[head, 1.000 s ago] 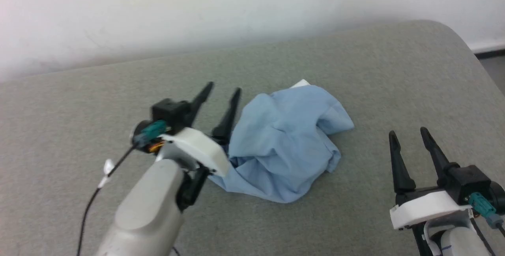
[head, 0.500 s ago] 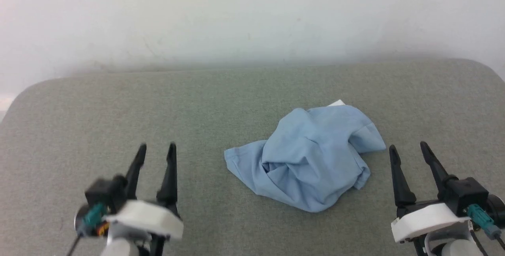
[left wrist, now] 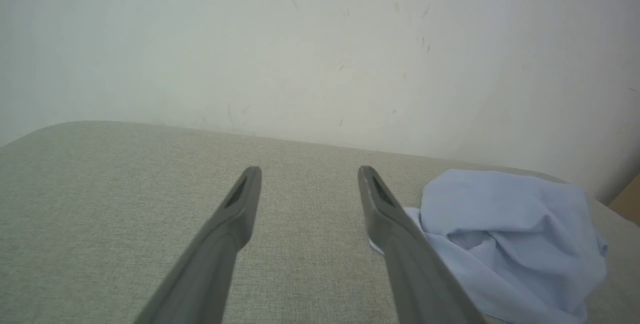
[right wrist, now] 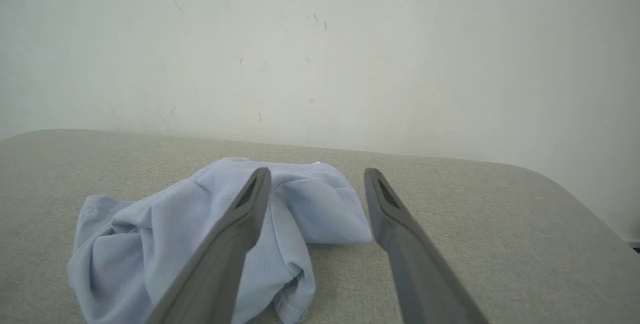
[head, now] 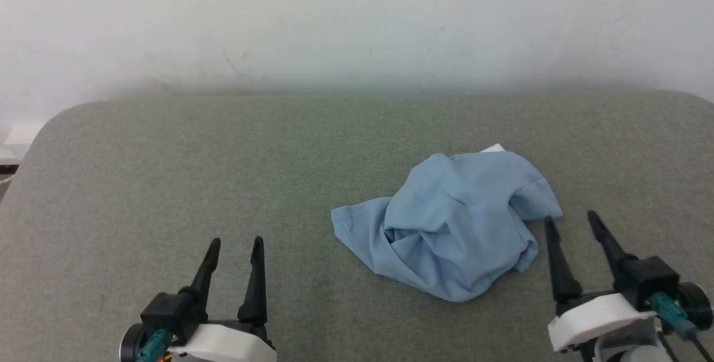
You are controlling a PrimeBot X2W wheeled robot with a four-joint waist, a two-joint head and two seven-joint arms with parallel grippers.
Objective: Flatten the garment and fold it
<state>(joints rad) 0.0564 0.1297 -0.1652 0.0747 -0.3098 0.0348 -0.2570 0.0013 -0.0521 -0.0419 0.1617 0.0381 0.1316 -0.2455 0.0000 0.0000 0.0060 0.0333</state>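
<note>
Blue shirt [head: 452, 233] is crumpled in a heap on the right half of the grey surface [head: 223, 155]. Right fingers [head: 558, 261] are spread apart and empty, tips just beside the heap's near right edge. Left fingers [head: 255, 278] are also apart and empty, well off to the shirt's left.

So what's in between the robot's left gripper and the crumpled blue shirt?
Nothing but the bare grey-green cloth-covered surface. The head view shows that stretch between the open left gripper and the crumpled light blue fabric shirt.
</note>
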